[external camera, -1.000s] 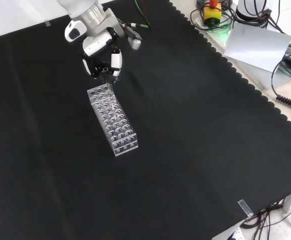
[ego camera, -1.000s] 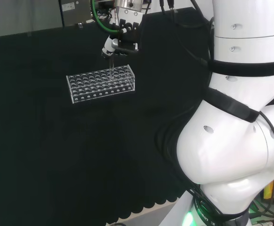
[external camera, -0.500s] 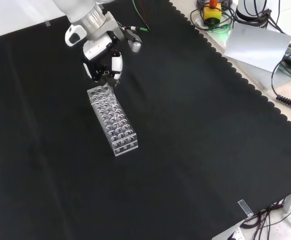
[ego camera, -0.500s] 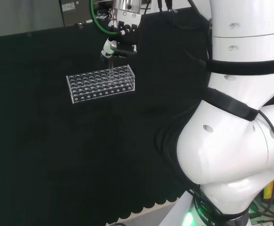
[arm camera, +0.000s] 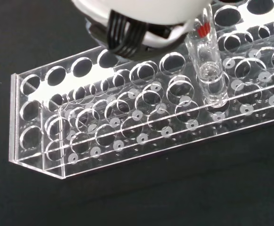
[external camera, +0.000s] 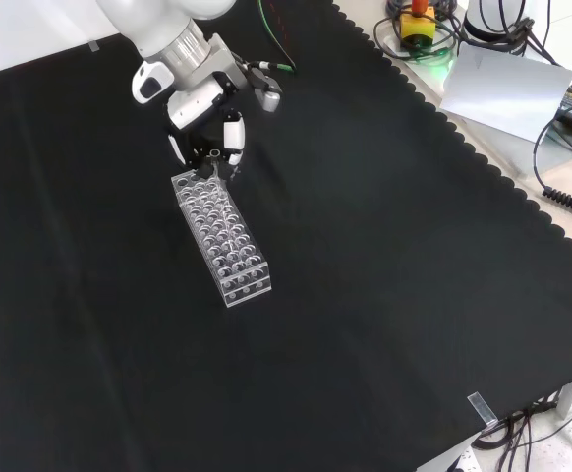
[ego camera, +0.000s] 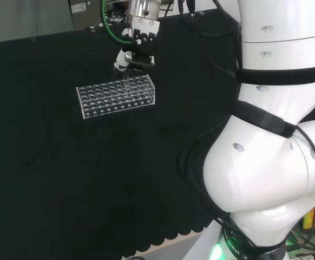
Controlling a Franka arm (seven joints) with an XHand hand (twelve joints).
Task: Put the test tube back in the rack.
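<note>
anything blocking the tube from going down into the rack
Nothing visible does. In the wrist view the test tube stands upright in a hole along the rack's edge row, its lower end already inside, with the holes around it empty. The hand is above.

The desk [external camera: 384, 295] lies bare on every side of the rack [external camera: 220, 236], so its long sides and near end in the front view are open to approach. At its far end the hand [external camera: 207, 133] hangs just above. In the wrist view a test tube [arm camera: 207, 70] stands upright in one hole; the neighbouring holes look free.
</note>
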